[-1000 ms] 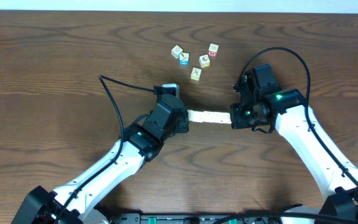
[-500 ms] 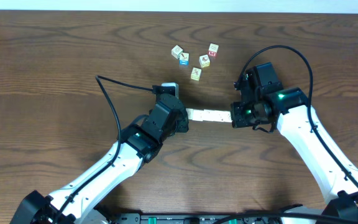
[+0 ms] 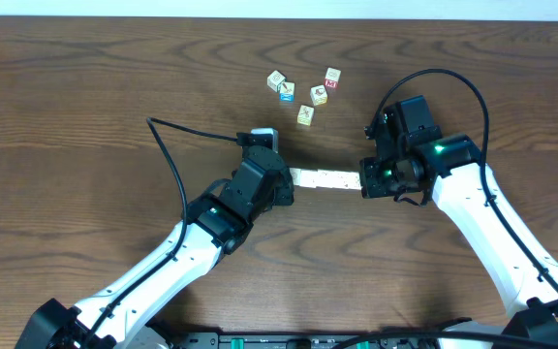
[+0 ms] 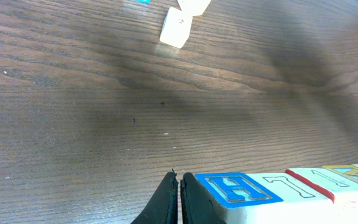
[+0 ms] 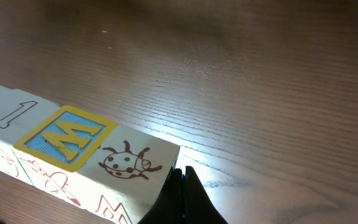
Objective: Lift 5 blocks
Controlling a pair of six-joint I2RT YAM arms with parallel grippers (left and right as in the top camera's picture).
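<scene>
The blocks [image 3: 325, 179] are lined up, 5 of them end to end in 1 straight row at mid-table, and they're squeezed from both sides! The left claw [image 3: 287, 186] has its fingers pressed flat together, nothing between them, its tip butting against the blue H block [image 4: 235, 188] at that end. The right claw [image 3: 363, 181] mirrors it, fully closed with nothing between its fingers, its tip against the ladybird block [image 5: 129, 163], with the yellow-framed M block [image 5: 66, 137] next along. The row is held up off the table [image 3: 85, 87]. Farther back sit 5 loose cubes [image 3: 305, 115] in a scattered cluster, well apart from the row, 1 showing blue [image 3: 287, 94], another showing red [image 3: 331, 83].
</scene>
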